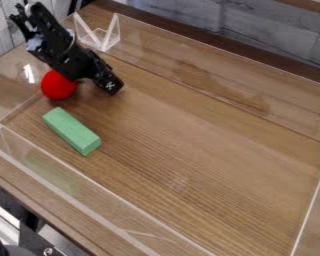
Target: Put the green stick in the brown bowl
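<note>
From the single camera view, the main risk is that there is no brown bowl anywhere in sight: the only round thing is a red object (56,84) at the far left of the wooden table (216,130), so the stick could end up carried toward the wrong target or toward a place that cannot be checked. A second risk is the approach itself. The green stick (72,131) lies flat on the wood near the left front, angled across the grain, well clear of the gripper (111,86), and a descent that is not lined up across its narrow side would likely push or spin it rather than catch it. The clear plastic walls (69,190) fencing the table sit close to the stick's front side and could be clipped on a low sweep. The arm comes in from the upper left corner, leaning down and to the right, its dark body passing just beside and partly in front of the red object, with the tip low over the table. Whether the jaws are apart or together cannot be told here; nothing appears held between them.
</note>
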Tool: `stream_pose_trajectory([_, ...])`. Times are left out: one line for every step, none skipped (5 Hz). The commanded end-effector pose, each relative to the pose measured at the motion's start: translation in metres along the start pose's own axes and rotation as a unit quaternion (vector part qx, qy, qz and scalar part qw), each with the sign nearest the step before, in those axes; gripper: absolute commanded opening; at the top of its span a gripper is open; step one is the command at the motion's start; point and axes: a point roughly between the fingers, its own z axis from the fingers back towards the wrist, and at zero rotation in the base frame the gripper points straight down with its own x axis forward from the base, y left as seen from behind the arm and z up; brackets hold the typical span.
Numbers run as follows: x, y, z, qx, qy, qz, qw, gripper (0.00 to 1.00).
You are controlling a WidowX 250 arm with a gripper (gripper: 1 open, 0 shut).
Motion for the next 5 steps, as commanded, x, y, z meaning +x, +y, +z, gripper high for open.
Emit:
stream_pose_trajectory([-0.004,-0.013,0.026,0.014,-0.037,-0.011,0.9991,0.0])
stream_pose_trajectory([-0.005,-0.006,0.013,0.019,-0.028,-0.005,0.9994,1.0])
stream_pose_trajectory([-0.004,-0.009,0.017,0.017,-0.031,-0.003,0.9994,0.0])
stream_pose_trajectory([-0.003,-0.012,0.019,0.016,-0.034,-0.002,0.9993,0.0])
stream_pose_trajectory([-0.002,-0.017,0.024,0.016,-0.038,-0.002,0.9992,0.0])
